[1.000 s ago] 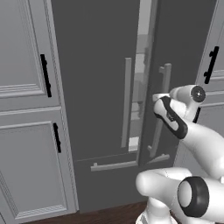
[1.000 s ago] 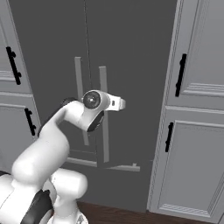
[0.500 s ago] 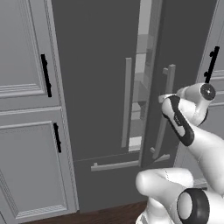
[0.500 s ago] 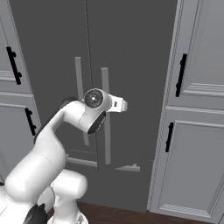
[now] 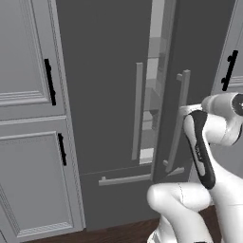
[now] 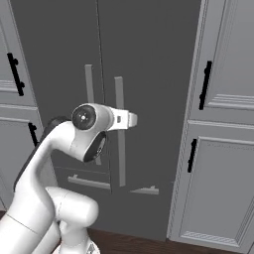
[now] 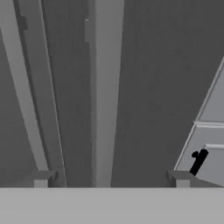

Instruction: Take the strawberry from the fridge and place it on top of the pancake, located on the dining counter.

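Observation:
The fridge (image 5: 104, 71) is a tall dark grey double-door unit, and its right door stands a little ajar. A pale strip of the shelved interior (image 5: 154, 95) shows in the gap. My gripper (image 5: 189, 110) is at the right door's vertical bar handle (image 5: 176, 123), about halfway up. In the hand view the handle (image 7: 103, 87) runs up between my fingertips (image 7: 41, 178), which stand wide apart, so the gripper (image 7: 111, 177) is open in front of it. The right base view has the gripper (image 6: 131, 119) clear of that handle (image 6: 120, 149). The strawberry is hidden; the pancake and dining counter are out of view.
Light grey panelled cabinets with black handles flank the fridge on the left (image 5: 28, 118) and right (image 6: 223, 149). The left door's bar handle (image 5: 136, 109) is close beside the gap. A bottom drawer with a horizontal handle (image 5: 123, 179) lies below. Dark wood floor (image 6: 139, 243) runs along the base.
The right fridge door has swung a little further open, widening the pale gap. My hand has backed away from the handle.

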Controlling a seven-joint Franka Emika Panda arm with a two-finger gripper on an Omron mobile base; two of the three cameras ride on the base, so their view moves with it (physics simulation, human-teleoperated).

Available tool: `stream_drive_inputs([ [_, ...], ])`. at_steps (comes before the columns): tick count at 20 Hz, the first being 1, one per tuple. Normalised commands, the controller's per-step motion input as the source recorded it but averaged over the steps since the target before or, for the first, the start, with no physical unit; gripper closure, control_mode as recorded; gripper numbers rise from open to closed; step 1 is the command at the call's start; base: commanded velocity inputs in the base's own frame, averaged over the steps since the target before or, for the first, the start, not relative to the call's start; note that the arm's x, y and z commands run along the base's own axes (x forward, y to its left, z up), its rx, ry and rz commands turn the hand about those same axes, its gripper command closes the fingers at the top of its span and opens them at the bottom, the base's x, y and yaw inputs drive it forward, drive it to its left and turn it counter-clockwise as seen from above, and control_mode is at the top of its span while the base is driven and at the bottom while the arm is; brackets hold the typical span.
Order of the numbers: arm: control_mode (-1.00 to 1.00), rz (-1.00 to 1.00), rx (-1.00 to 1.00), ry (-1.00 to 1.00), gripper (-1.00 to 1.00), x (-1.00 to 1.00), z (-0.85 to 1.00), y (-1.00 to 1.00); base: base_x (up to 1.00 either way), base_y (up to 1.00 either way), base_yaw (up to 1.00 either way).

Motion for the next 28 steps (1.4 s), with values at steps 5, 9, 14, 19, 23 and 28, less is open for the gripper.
stream_drive_inputs([
  [5, -1.0, 0.0, -0.35, 0.0, -1.0, -0.12, 0.35, 0.8, 0.0, 0.0, 0.0],
  [9, -1.0, -0.01, -0.37, 0.05, -1.0, -0.02, 0.0, 1.0, 0.0, 0.0, 0.0],
  [14, -1.0, -0.06, -0.32, 0.01, -1.0, 0.0, 0.0, 0.98, 0.0, 0.0, 0.0],
  [19, -1.0, -0.01, -0.19, 0.08, -1.0, 0.36, 0.0, 0.34, 0.0, 0.0, 0.0],
  [23, -1.0, 0.0, -0.12, 0.07, -1.0, 0.71, -0.01, 0.1, 0.0, 0.0, 0.0],
  [28, -1.0, 0.0, -0.06, 0.06, -1.0, 0.86, -0.02, -0.04, 0.0, 0.0, 0.0],
])
